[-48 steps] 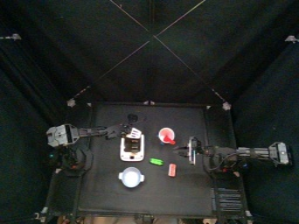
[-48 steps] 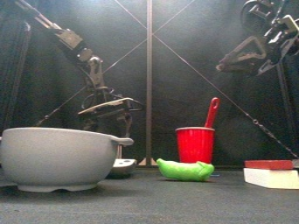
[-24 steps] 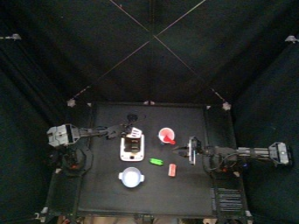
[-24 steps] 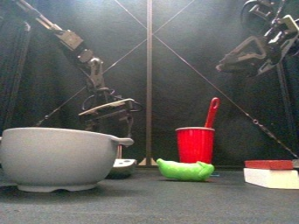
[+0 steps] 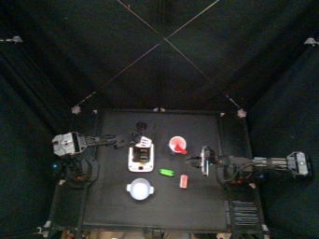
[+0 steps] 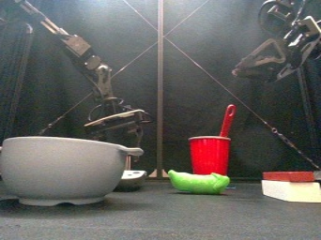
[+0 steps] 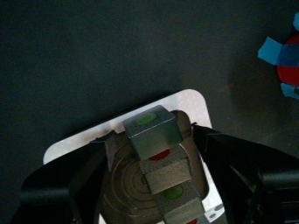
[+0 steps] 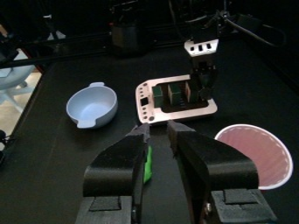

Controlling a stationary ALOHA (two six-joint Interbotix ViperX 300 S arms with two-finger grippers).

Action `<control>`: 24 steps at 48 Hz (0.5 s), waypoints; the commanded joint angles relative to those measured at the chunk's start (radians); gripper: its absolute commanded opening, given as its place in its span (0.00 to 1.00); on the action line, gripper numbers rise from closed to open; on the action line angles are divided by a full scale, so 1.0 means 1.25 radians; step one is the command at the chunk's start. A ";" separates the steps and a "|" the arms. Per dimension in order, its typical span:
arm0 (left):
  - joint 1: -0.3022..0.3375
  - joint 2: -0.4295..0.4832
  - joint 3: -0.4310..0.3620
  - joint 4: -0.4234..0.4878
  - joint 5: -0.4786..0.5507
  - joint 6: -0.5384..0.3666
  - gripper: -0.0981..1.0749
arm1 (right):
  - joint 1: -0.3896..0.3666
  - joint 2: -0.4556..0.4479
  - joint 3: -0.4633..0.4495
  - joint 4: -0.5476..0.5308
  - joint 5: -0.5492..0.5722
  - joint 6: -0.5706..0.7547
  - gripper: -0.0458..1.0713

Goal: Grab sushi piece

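While your left gripper (image 7: 152, 144) hangs with its jaws spread wide and holding nothing, it sits right over the white tray (image 5: 140, 156), where the sushi piece (image 8: 173, 95) lies beside two others like it. You can see your right gripper (image 8: 159, 133) resting well apart, jaws narrowly parted and empty, pointing toward a green piece (image 8: 149, 163), near the red cup (image 6: 209, 155) and the grey bowl (image 6: 60, 169).

white tray (image 5: 141, 156), red cup (image 6: 209, 155), green piece (image 6: 200, 182), grey bowl (image 6: 66, 168)
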 commanded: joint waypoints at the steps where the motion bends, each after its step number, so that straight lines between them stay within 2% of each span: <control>1: 0.004 -0.006 -0.018 0.002 0.004 0.000 0.92 | 0.000 0.002 -0.007 0.000 -0.006 -0.001 0.63; 24: 0.006 0.004 -0.012 0.004 0.010 0.000 0.70 | 0.000 0.002 -0.007 0.000 -0.006 -0.001 0.63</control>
